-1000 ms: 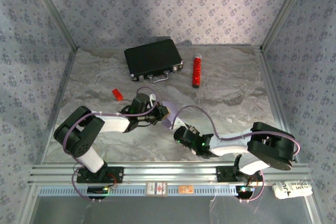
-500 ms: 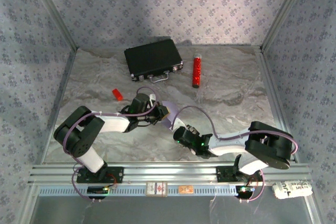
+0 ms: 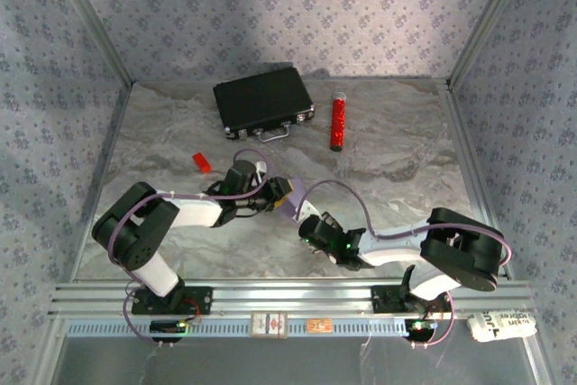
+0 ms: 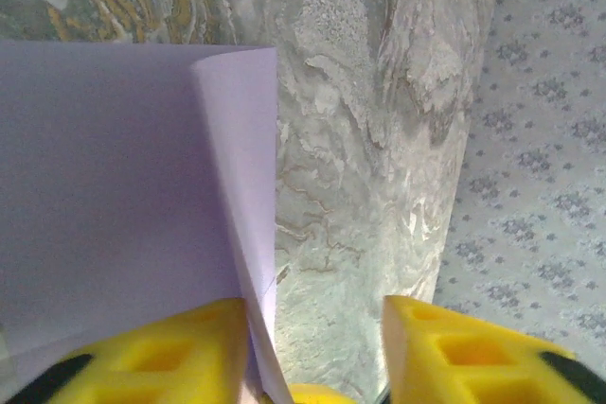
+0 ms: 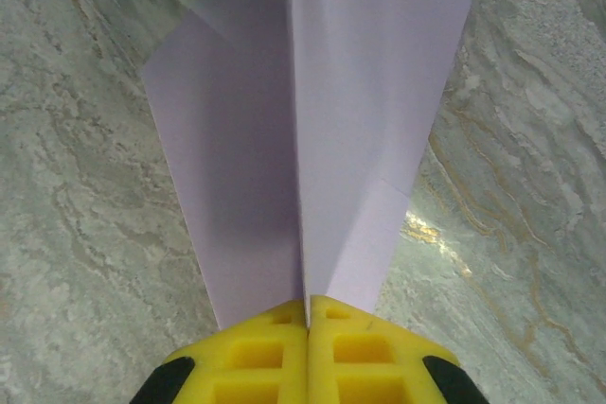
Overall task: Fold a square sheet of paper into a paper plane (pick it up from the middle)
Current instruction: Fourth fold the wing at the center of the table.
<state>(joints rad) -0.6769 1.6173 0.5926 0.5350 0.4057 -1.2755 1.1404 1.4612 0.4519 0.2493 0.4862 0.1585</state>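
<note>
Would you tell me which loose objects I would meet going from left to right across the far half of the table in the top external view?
small red block → black case → red cylinder. I left out the lilac paper nearer the arms, since it overlaps the case's span.

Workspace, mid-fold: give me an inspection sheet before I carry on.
Surface: grey marbled table, no spills seen.
Job's things: lilac paper, folded to a dart shape with a centre crease, spanning between the grippers.
Clutter: black case, red cylinder, small red block, all beyond the arms and apart from the paper.
Grippers: right gripper shut on the paper's narrow end at the crease; left gripper open, a paper edge beside one finger.
Cables: purple cables looped along both arms, no snag seen.
Surroundings: patterned walls, metal frame rail.
</note>
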